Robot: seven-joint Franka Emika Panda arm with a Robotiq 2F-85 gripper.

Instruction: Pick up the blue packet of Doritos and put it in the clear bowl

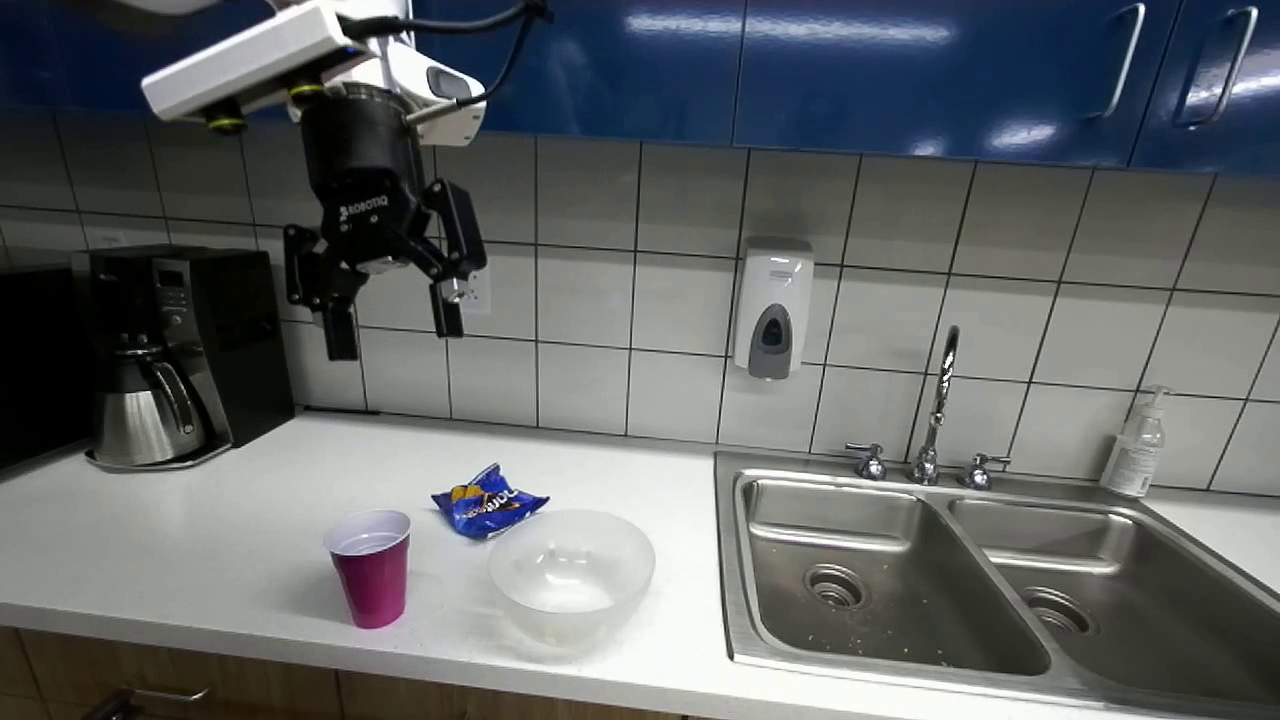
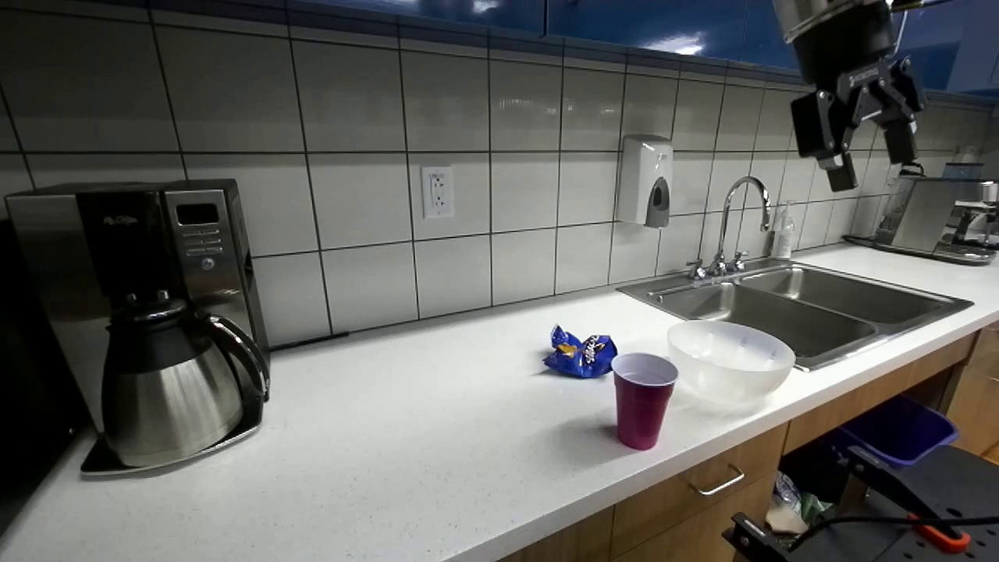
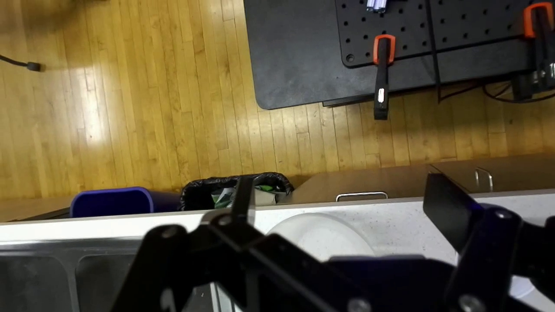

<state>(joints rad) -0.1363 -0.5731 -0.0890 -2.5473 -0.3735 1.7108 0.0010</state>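
Near the table's point(image 1: 250, 500) front edge stood the bowl point(image 1: 572, 578), so the spread fingers point(image 1: 341, 335) needed moving across and down to the packet point(image 1: 490, 503).

Packet point(image 1: 487, 506) behind cup point(image 1: 373, 572) and bowl point(image 1: 572, 578)

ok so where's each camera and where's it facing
In an exterior view: before the counter, facing the tiled wall; gripper and some arm show.
In an exterior view: nearer the coffee maker, angled along the counter; gripper shows.
Wrist view: above the gripper, facing down at counter and floor; its fingers show.
Both exterior views share the blue packet, clear bowl, cup.
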